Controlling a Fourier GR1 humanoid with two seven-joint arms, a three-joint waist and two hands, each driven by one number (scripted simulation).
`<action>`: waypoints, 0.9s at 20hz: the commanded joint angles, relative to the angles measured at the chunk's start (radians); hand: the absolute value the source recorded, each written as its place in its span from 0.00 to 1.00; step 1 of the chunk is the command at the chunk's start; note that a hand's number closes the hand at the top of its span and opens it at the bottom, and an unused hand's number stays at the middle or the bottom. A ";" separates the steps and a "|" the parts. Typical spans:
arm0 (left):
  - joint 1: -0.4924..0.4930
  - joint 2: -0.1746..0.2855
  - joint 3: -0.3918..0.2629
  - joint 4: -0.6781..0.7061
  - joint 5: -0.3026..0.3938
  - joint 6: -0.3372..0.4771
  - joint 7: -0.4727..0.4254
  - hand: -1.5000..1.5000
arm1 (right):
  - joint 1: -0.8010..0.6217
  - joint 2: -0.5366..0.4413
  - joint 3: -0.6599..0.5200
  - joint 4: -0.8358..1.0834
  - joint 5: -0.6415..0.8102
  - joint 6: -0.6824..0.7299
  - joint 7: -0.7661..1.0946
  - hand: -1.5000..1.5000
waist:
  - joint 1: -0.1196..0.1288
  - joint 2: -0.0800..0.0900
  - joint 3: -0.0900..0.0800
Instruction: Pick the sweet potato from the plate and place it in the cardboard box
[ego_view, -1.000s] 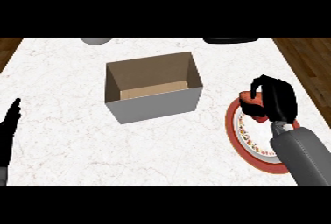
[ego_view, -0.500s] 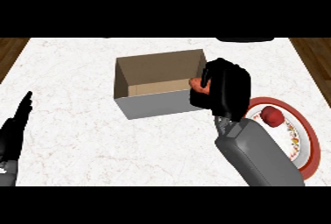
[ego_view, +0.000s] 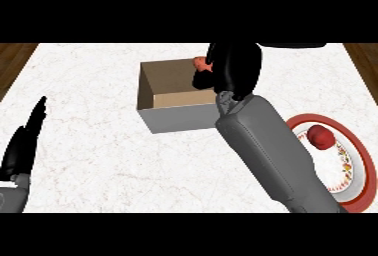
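Note:
My right hand (ego_view: 232, 67) hangs over the right part of the open cardboard box (ego_view: 159, 122), fingers curled round the orange sweet potato (ego_view: 200, 63), of which only a small end shows at the hand's left. The grey right forearm (ego_view: 269, 150) runs from the lower right up across the box's right wall. The red-rimmed plate (ego_view: 362, 165) lies at the right edge with a small red item (ego_view: 320, 136) on it. At the lower left edge my left hand (ego_view: 23, 142) rests open, fingers pointing up.
The box's brown floor (ego_view: 173, 85) shows on its left side. Dark wood floor (ego_view: 15, 57) borders the white marble counter (ego_view: 96, 165) at the upper corners. A dark object (ego_view: 295, 45) sits at the counter's far right edge.
My right hand has carried the sweet potato left and farther back, from the box's right rim to above its inside. The view has shifted, bringing the plate further right in the picture.

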 joint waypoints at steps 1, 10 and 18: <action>0.030 -0.004 -0.008 -0.073 -0.010 -0.004 0.049 0.50 | -0.044 0.016 -0.046 0.210 -0.050 -0.163 -0.019 1.00 | 0.019 0.004 0.001; -0.056 -0.013 0.011 0.016 -0.023 -0.025 0.013 0.50 | -0.237 0.017 -0.163 0.655 -0.080 -0.323 -0.094 1.00 | 0.028 0.017 0.001; -0.053 -0.014 0.020 -0.004 -0.022 -0.040 0.009 0.50 | -0.240 0.017 -0.290 0.808 -0.282 -0.459 -0.294 0.00 | 0.051 0.024 0.002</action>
